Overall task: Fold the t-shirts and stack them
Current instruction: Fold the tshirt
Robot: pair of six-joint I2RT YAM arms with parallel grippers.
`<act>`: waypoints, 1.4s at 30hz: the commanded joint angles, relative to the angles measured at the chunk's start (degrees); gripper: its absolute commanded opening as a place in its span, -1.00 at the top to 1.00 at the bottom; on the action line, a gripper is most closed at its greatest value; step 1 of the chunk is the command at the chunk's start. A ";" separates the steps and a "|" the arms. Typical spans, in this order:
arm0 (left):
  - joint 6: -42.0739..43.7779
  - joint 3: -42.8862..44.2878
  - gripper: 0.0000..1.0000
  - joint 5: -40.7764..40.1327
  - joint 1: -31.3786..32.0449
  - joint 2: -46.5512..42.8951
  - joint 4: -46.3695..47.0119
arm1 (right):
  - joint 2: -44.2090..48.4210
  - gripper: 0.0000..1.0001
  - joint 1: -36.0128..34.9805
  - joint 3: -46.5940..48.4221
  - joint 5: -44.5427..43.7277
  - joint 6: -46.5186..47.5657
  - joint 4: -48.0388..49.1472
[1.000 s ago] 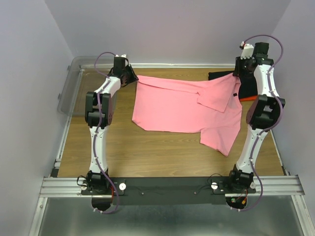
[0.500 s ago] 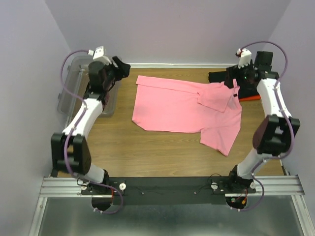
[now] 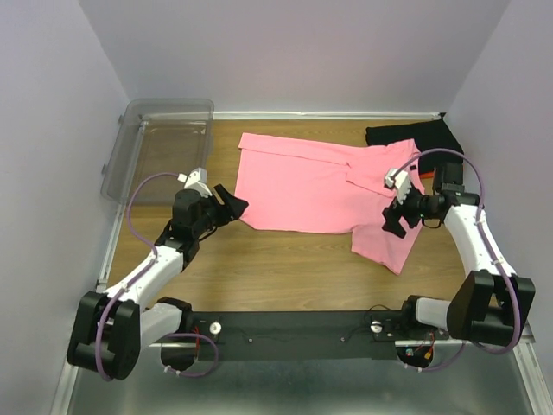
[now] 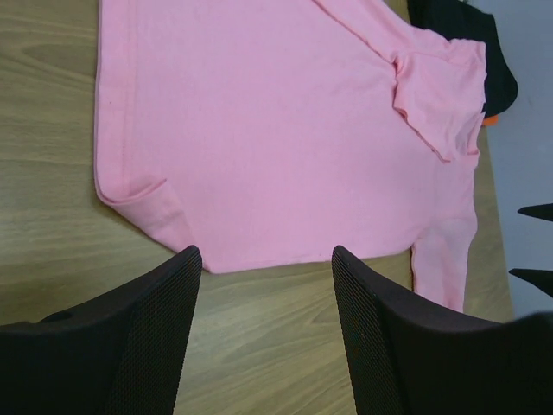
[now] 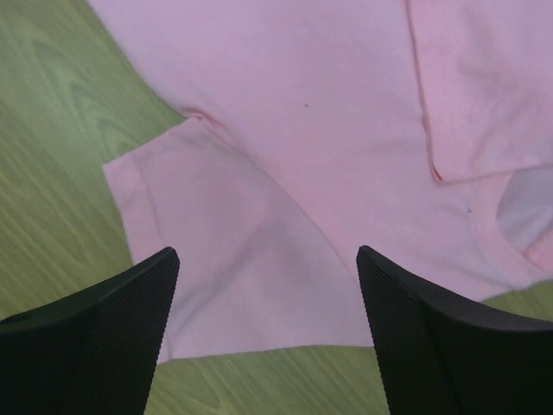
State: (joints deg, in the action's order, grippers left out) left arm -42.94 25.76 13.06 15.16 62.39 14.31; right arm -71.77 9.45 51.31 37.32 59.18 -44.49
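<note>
The pink t-shirt [image 3: 311, 186] lies spread on the wooden table, with one flap folded over near its far right corner and a sleeve [image 3: 384, 242] jutting toward the near side. My left gripper [image 3: 232, 206] is open and empty over bare wood, just off the shirt's near left corner [image 4: 147, 203]. In the left wrist view its gripper [image 4: 263, 255] has only table between the jaws. My right gripper [image 3: 396, 220] hovers open above the near right sleeve [image 5: 225, 259], touching nothing, and the right wrist view shows that gripper [image 5: 263, 252] the same way. A folded black t-shirt [image 3: 415, 137] lies at the far right, with an orange edge [image 4: 491, 120] under it.
A clear plastic bin [image 3: 160, 143] stands at the far left corner against the wall. Walls close in the left, back and right sides of the table [image 3: 285, 259]. The arms' base rail [image 3: 294, 327] runs along the near edge.
Both grippers have opened and let go of the shirt's far edge. Both arms have swung back toward the near side; the pink shirt lies where it was.
</note>
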 commanded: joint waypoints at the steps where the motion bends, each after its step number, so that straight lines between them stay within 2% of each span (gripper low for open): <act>1: -0.04 0.08 -0.40 -4.80 -0.04 -1.13 0.89 | -3.96 -0.75 0.13 2.82 -8.38 -17.70 11.41; 2: 0.39 0.26 -0.40 -4.45 -0.04 -1.22 1.25 | -5.47 -0.64 0.47 4.83 -11.88 -21.43 13.10; 3: 0.75 0.43 -0.39 -4.53 -0.04 -1.57 1.60 | -6.79 -0.63 0.83 5.55 -12.53 -28.43 14.77; 5: 2.67 0.96 -0.40 -5.84 -0.13 -3.14 1.60 | -9.26 -0.62 1.62 6.08 -13.67 -33.57 19.77; 6: 3.29 0.87 -0.40 -6.64 -0.13 -3.94 1.60 | -9.79 -0.62 1.62 6.17 -15.59 -40.30 22.23; 10: 3.91 -1.76 -0.52 -9.02 -0.13 -8.60 3.62 | -11.99 -0.61 2.76 7.57 -18.33 -47.66 29.46; 14: 1.46 -4.75 -0.55 -7.97 -0.74 -7.64 5.20 | -12.35 -0.61 3.12 7.93 -10.63 -45.74 28.67; 15: 0.76 -5.19 -0.55 -7.35 -1.18 -6.94 5.29 | -11.74 -0.64 3.12 7.49 -4.69 -41.55 27.45; 18: -1.79 -4.75 -0.55 -6.12 -1.53 -3.25 5.03 | -10.68 -0.67 3.12 6.35 2.65 -35.99 23.05; 27: -6.00 -3.96 -0.51 -5.76 -1.53 5.19 5.91 | -10.94 -0.67 3.12 5.29 7.93 -17.89 9.08; 31: -6.02 -2.03 -0.46 -4.89 -1.27 10.80 4.86 | -11.55 -0.66 3.12 4.59 7.24 -16.64 7.93; 34: -6.02 -0.45 -0.41 -5.76 -0.66 13.10 4.06 | -13.13 -0.58 3.12 5.38 1.20 -21.80 9.33; 37: -6.02 1.83 -0.41 -7.17 0.04 16.00 2.49 | -15.41 -0.38 3.64 5.99 -8.74 -31.01 14.24; 42: -4.96 4.91 -0.41 -8.84 0.75 21.54 1.25 | -16.47 -0.35 6.01 4.24 -9.72 -33.69 17.24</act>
State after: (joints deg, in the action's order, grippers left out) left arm -48.29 28.25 6.90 15.44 81.21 17.04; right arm -87.74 14.15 56.80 31.77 29.67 -30.35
